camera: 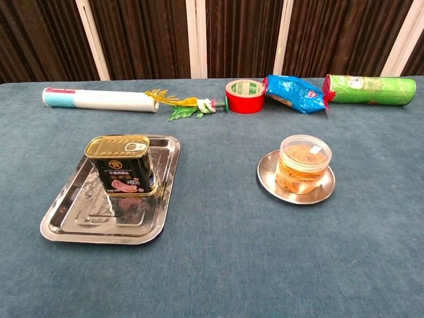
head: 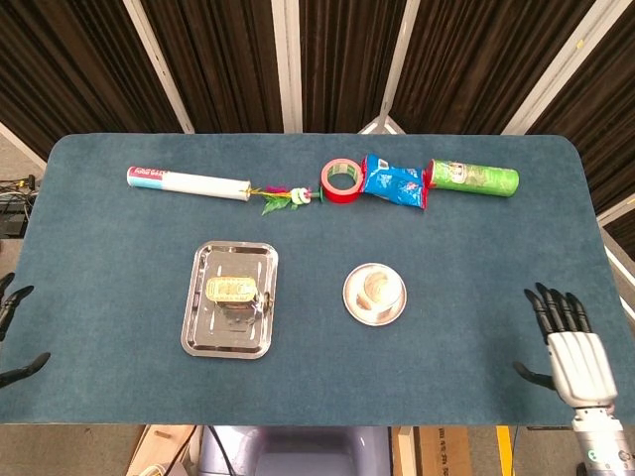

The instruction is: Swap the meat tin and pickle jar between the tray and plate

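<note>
1. Two hands, both empty. My right hand (head: 568, 342) sits at the table's (head: 476, 238) right edge near the front corner, palm down, fingers close together and pointing toward the far edge. Of my left hand (head: 12, 332) only a few dark fingertips show at the left edge, holding nothing that I can see; how wide it stands I cannot tell.
2. Nothing has been swapped yet, as I judge it: the meat tin (camera: 121, 163) stands upright in the far half of the tray (camera: 66, 222), left of the table's centre, and the pickle jar (camera: 303, 163) stands upright on the plate (camera: 270, 179), just right of centre.
3. From my right hand the jar lies to the left and a little toward the far edge, with bare cloth between; the tin is further off the same way. The jar belongs to my right hand, the tin to my left.
4. The tin's long axis runs left to right, parallel to the front edge, so my left hand would close across its short width, front to back.
5. Along the far edge, well clear of both reaches, lie a white roll (head: 187, 182), a red tape ring (head: 342, 179), a blue snack bag (head: 394, 181) and a green chip tube (head: 474, 178).
</note>
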Available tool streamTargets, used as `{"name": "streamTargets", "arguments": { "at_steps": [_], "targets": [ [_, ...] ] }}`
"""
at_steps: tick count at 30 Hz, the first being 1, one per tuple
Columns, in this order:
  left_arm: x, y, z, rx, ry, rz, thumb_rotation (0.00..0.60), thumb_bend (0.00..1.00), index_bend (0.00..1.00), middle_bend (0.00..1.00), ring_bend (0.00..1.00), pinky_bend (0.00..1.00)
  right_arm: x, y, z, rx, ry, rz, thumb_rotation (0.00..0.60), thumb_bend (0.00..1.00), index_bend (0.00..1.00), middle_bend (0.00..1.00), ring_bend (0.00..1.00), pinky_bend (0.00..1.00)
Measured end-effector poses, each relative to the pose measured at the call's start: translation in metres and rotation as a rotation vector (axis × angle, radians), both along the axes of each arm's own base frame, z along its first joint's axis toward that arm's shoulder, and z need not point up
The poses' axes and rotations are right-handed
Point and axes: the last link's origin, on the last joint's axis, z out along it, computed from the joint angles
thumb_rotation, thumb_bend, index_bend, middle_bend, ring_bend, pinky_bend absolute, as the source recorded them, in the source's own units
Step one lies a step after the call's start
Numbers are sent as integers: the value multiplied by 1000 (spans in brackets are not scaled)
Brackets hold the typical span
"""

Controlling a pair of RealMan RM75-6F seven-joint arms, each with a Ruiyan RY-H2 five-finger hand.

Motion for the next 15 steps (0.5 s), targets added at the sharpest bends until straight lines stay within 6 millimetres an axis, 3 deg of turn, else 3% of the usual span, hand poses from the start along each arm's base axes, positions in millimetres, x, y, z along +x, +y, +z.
{"name": "streamTargets", "arguments": {
  "at_steps": [7, 15],
  "targets": [
    [0, 4, -1, 10, 2, 6, 600, 196, 154, 0, 0, 51, 43, -45, -15, 173, -40, 36, 600, 64, 15, 26, 0, 0],
    [-4, 1, 5, 44, 1, 24, 600, 196, 154, 0, 0, 51, 82, -87, -27, 247, -8, 16, 600, 63, 15, 25, 0, 0]
  ]
}}
